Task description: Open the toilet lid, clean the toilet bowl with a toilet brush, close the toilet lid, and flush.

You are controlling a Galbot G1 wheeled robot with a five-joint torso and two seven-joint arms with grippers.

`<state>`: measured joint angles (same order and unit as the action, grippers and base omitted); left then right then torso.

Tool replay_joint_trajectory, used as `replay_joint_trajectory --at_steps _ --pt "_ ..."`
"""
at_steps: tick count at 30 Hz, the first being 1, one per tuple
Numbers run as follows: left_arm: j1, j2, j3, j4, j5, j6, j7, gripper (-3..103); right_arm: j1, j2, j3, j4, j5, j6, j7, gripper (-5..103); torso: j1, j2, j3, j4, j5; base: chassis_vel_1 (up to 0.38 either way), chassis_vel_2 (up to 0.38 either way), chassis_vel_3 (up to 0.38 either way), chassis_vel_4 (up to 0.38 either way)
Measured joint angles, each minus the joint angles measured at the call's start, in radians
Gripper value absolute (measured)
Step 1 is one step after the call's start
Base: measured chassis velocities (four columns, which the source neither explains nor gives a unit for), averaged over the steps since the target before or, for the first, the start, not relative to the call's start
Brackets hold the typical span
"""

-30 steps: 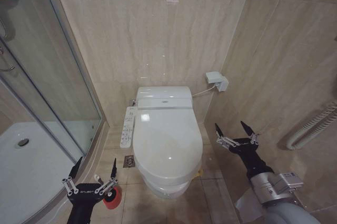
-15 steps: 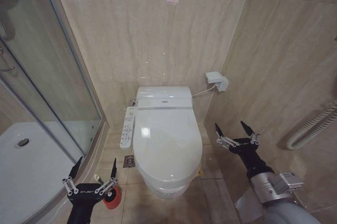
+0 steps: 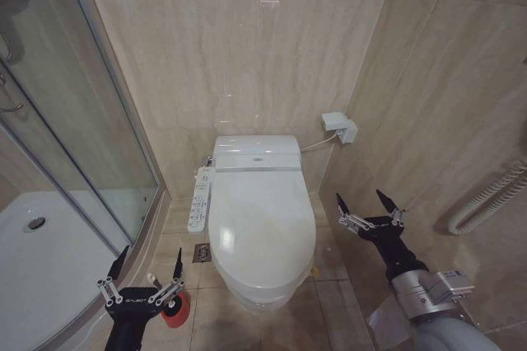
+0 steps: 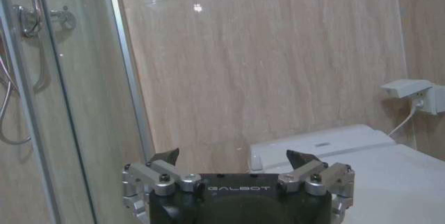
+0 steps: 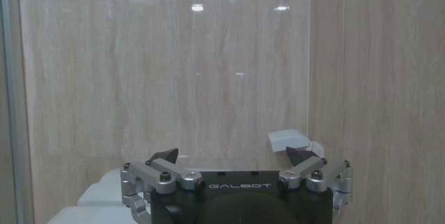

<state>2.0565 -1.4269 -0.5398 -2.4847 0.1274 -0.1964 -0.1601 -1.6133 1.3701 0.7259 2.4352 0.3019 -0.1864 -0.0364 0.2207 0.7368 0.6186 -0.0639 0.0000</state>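
Note:
The toilet lid [image 3: 262,223] lies shut over the seat, so the inside of the toilet bowl is hidden; the bowl's white outer rim [image 3: 257,296] shows under the lid's front edge. A short piece of the toilet brush handle [image 3: 152,279] sticks up from a red cup holder [image 3: 175,310] on the floor, left of the toilet. My left gripper [image 3: 151,254] hangs open just in front of that holder, holding nothing. My right gripper [image 3: 360,197] is open and empty beside the toilet's right side. The left wrist view shows the left gripper [image 4: 234,157] and the lid [image 4: 407,182].
A glass shower enclosure [image 3: 78,120] and its white tray [image 3: 49,260] fill the left side. A control panel [image 3: 199,198] juts from the toilet's left, with a floor drain [image 3: 202,252] below it. A wall socket box [image 3: 339,126] and a corrugated hose [image 3: 486,198] are on the right wall.

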Motion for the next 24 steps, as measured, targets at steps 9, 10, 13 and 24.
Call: replay_joint_trajectory --at_steps 9,10,13,24 --pt "-0.004 -0.001 -0.001 0.0 -0.001 0.003 0.0 100 0.0 0.0 0.0 0.0 0.0 0.0 0.0 100 0.0 0.0 0.0 0.0 0.0 0.0 0.0 0.0 0.0" --pt "-0.007 -0.002 -0.002 0.001 -0.002 0.007 0.001 100 0.0 0.0 0.0 0.0 0.0 0.0 0.0 100 0.0 0.0 0.0 0.0 0.0 0.0 0.0 0.0 0.0" --pt "-0.035 -0.012 -0.011 0.011 -0.013 0.037 0.005 100 0.0 0.0 0.0 0.0 0.0 0.0 0.0 100 0.0 0.0 0.0 0.0001 0.0002 0.0 0.0 0.0 0.0" --pt "-0.282 -0.147 -0.131 0.054 -0.136 0.242 0.068 100 0.0 0.0 0.0 0.0 0.0 0.0 0.0 100 0.0 0.0 0.0 0.0003 0.0007 0.0 0.0 0.0 0.0"
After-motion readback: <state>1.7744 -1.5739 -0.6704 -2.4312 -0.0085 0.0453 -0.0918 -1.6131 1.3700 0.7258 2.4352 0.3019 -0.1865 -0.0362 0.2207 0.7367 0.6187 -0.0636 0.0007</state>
